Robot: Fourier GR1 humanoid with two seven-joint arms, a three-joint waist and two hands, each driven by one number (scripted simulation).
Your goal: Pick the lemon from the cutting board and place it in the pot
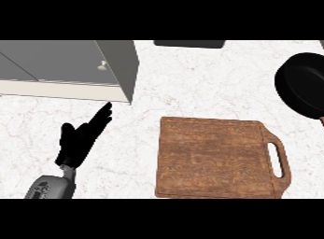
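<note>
The left hand (pixel 81 137) at eight o'clock rests with straight, spread fingers on the marbled bench (pixel 192 79), beside the grainy wooden cutting board (pixel 213 158); the black pot (pixel 309 84), cut off at two o'clock, shows no lemon.

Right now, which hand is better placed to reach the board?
Left. The left hand is open beside the board; the right hand is out of view. No lemon shows there.

Brown wood-grained cutting board (pixel 216 158), black pot (pixel 307 84), white marbled counter (pixel 192 79), black robot hand (pixel 78 140).
</note>
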